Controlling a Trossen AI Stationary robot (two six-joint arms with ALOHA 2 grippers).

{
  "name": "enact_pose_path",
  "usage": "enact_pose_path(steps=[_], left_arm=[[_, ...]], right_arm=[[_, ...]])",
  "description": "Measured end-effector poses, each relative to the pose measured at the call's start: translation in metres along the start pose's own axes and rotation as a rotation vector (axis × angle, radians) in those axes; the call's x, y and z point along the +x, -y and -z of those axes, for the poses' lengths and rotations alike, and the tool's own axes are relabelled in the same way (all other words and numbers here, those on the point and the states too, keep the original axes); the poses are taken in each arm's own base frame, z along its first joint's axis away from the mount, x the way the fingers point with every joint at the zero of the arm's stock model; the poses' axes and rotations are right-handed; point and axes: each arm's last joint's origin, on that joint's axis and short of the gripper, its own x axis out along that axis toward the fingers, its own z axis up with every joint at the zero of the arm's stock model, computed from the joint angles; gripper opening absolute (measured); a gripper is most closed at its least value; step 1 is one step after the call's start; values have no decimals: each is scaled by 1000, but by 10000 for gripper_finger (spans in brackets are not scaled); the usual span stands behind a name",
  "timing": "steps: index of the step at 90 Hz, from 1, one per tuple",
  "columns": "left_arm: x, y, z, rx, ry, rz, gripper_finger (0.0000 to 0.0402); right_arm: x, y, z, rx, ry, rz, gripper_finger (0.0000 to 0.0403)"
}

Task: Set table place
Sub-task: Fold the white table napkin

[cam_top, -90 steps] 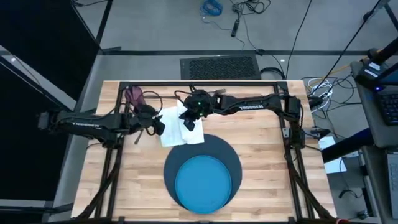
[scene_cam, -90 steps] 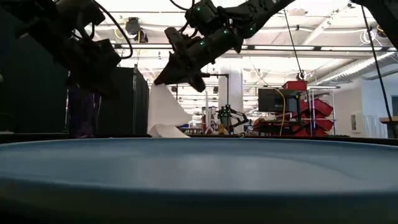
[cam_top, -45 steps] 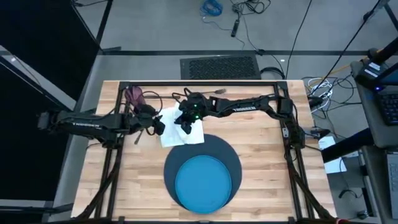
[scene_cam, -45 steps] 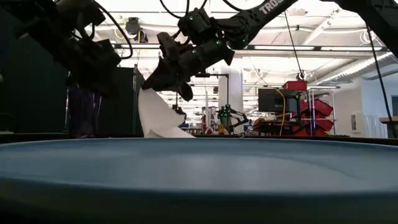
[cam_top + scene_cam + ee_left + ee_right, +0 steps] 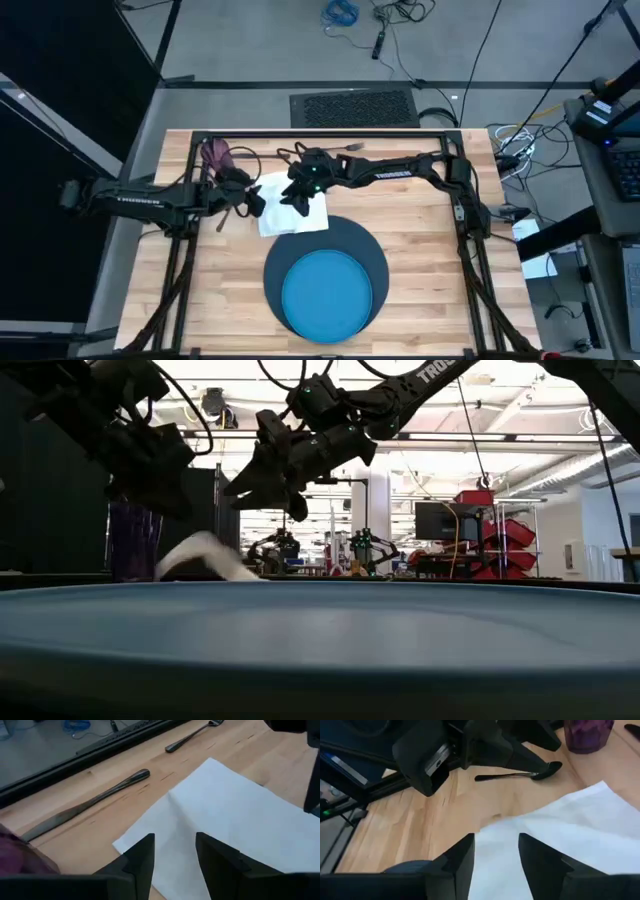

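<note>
Both pincers hang spread above the napkin, with the place only partly laid.

Right pincer [image 5: 297, 192] hovers over the white napkin [image 5: 290, 207], its fingers parted and holding nothing; the left pincer [image 5: 252, 200] waits just beside the napkin's edge, also parted and empty. Done so far, judging by how things lie: the dark mat [image 5: 326, 275] sits at the near middle of the worktop [image 5: 420, 250] with the blue plate [image 5: 328, 292] on it, and the napkin is still falling open, touching the mat's far left edge. Left to do: the purple cup [image 5: 214, 153], a knife [image 5: 517, 773] and a fork [image 5: 87, 805] lie along the far edge and a spoon at the left side, well apart from the mat.
</note>
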Motion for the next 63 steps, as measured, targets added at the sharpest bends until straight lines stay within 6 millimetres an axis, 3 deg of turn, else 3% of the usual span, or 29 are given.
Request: enact_pose_path(steps=[17, 30, 43, 63], left_arm=[[0, 0, 1, 7, -11, -4, 130], [0, 0, 1, 4, -13, 8, 130], [3, 9, -3, -30, -24, 154, 130], [20, 30, -3, -26, -76, 375, 130]], right_arm=[[-15, 14, -1, 55, -72, 52, 141], [-25, 30, 15, 150, -239, 128, 135], [-31, 36, 26, 181, -350, 206, 132], [-31, 34, 28, 185, -369, 199, 132]])
